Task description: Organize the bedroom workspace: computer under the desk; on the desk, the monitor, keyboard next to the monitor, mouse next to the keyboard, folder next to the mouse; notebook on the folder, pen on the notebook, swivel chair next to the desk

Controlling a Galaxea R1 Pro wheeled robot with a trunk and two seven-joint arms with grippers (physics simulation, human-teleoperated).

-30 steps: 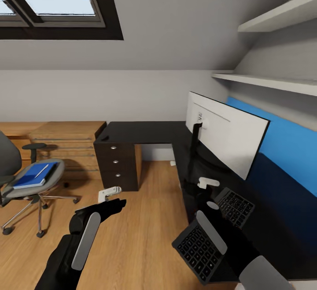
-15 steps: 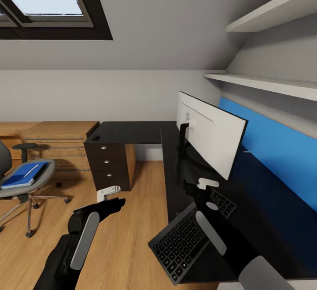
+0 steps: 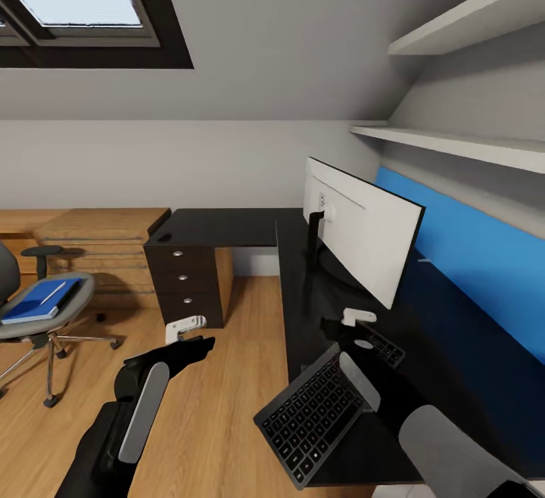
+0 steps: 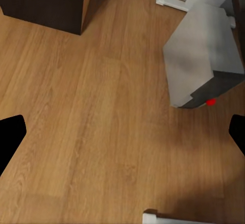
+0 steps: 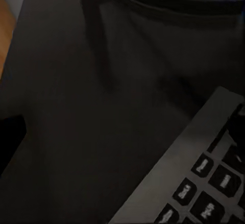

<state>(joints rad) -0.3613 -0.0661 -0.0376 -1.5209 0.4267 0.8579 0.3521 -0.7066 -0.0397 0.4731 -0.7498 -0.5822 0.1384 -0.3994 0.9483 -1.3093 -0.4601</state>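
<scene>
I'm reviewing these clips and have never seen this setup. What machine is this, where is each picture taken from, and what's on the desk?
This is a simulated two-armed robot. The head camera looks down over both arms at a black desk carrying a monitor and a keyboard that overhangs the front edge. The right gripper is at the keyboard; whether it grips it is unclear. The left gripper hangs open over the floor, its wrist camera showing a grey computer. The right wrist camera shows keys close up. A chair holds a blue folder.

Long black L-shaped desk (image 3: 227, 227) carries wide white-backed monitor (image 3: 362, 229) and flat black keyboard (image 3: 310, 415), overhanging front edge.
</scene>
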